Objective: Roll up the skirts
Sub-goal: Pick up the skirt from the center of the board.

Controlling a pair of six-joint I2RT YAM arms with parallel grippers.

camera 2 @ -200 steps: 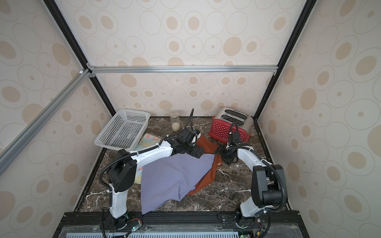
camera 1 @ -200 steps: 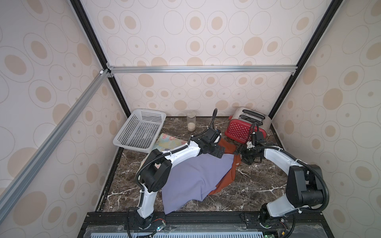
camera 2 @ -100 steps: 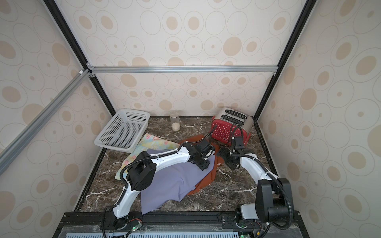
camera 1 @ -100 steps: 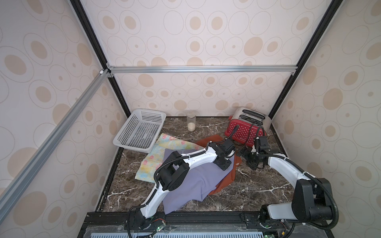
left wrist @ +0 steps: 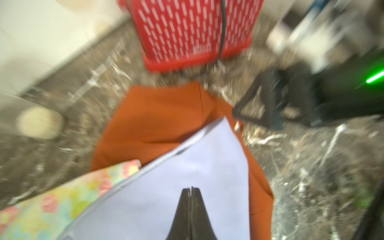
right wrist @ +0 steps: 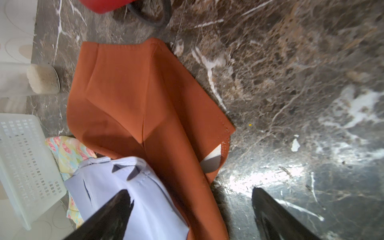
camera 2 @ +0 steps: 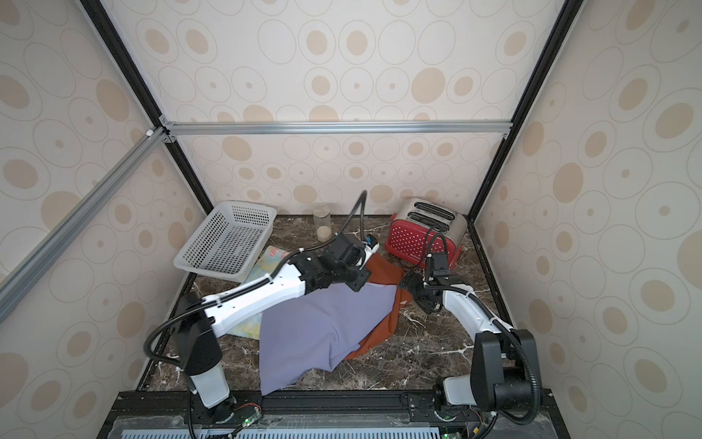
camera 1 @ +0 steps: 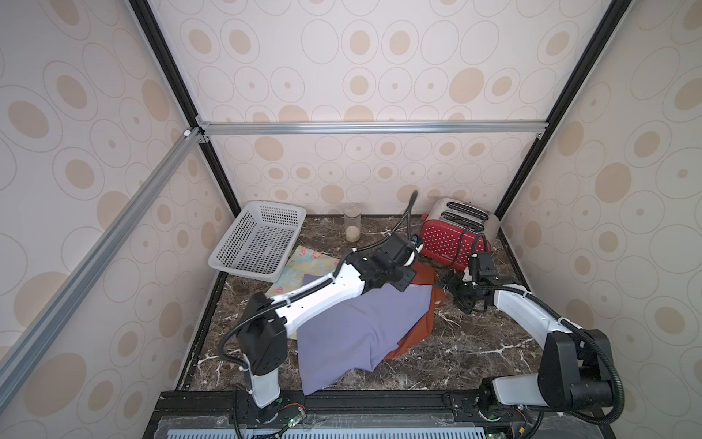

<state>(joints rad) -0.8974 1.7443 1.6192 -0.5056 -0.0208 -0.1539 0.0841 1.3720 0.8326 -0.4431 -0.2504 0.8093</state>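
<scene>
Skirts lie in an overlapping heap on the dark marble table, none of them rolled. Uppermost is the lavender skirt, spread from the middle of the table toward the front edge. Its far corner rests on the rust-orange skirt, which shows beyond it and along its right side. The floral skirt lies underneath on the left, its far corner just beside the white basket. The left gripper hangs over the far part of the lavender skirt with its jaws pressed flat together. Its blurred wrist view shows only a hairline seam between them, and whether any cloth is pinched there cannot be told. The right gripper sits low by the right-hand edge of the orange skirt, jaws spread wide and holding nothing. In its wrist view one finger is over the lavender cloth and the other over bare marble, with the orange skirt's edge running between them. Against the back wall stand a glass jar with a pale filling in its bottom and a red toaster, the toaster near the right gripper and behind it.
</scene>
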